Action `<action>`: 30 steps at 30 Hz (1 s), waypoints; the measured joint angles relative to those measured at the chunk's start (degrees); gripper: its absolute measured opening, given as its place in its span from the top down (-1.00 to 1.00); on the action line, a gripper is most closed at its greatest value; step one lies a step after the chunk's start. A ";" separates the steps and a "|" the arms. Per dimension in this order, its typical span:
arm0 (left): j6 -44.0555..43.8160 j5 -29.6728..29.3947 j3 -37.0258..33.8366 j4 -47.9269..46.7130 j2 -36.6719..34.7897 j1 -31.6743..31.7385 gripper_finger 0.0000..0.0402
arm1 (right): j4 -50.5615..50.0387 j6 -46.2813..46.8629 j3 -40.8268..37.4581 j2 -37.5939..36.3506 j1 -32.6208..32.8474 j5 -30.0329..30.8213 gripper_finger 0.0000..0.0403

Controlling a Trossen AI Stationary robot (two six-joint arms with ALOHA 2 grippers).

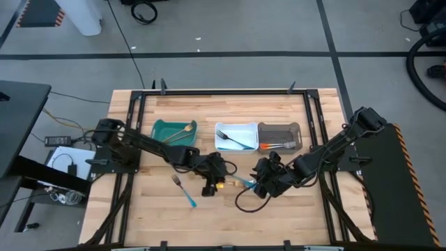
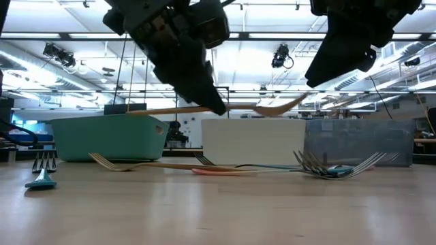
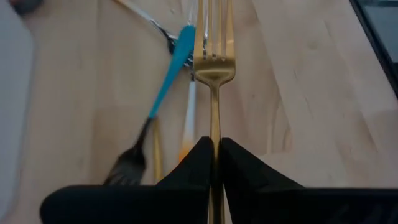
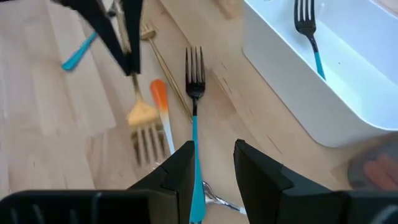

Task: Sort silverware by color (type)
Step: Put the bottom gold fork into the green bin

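Your left hand [image 3: 216,155] pinches a gold fork [image 3: 214,59] lifted off the table [image 1: 293,209]; your right hand [image 4: 213,163] hangs spread over a blue-handled fork [image 4: 194,93] lying just beside; beyond, the white bin [image 1: 249,127] holds a blue-handled fork, the teal bin [image 1: 159,127] gold pieces.

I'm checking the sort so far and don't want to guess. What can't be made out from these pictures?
- Grey bin, high view: its utensils are too small to count; low view: its wall blurs them.
- Gold fork in the left gripper, left wrist view: the fingers hide its handle.
- Teal bin, low view: the wall hides its contents.
- Pile under the right gripper, high view: both arms cover it.
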 joint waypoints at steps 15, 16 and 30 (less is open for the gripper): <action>2.55 -15.22 0.03 -17.12 -11.69 1.14 0.83 | 0.88 -1.79 -0.02 0.04 1.50 6.94 0.41; 2.30 -16.17 0.03 -17.81 -12.28 1.13 0.83 | 0.88 -2.05 -0.02 0.04 1.50 6.99 0.41; -0.65 -26.87 0.09 -32.50 -20.22 0.50 0.83 | 3.98 -10.69 -0.02 0.06 1.11 9.11 0.41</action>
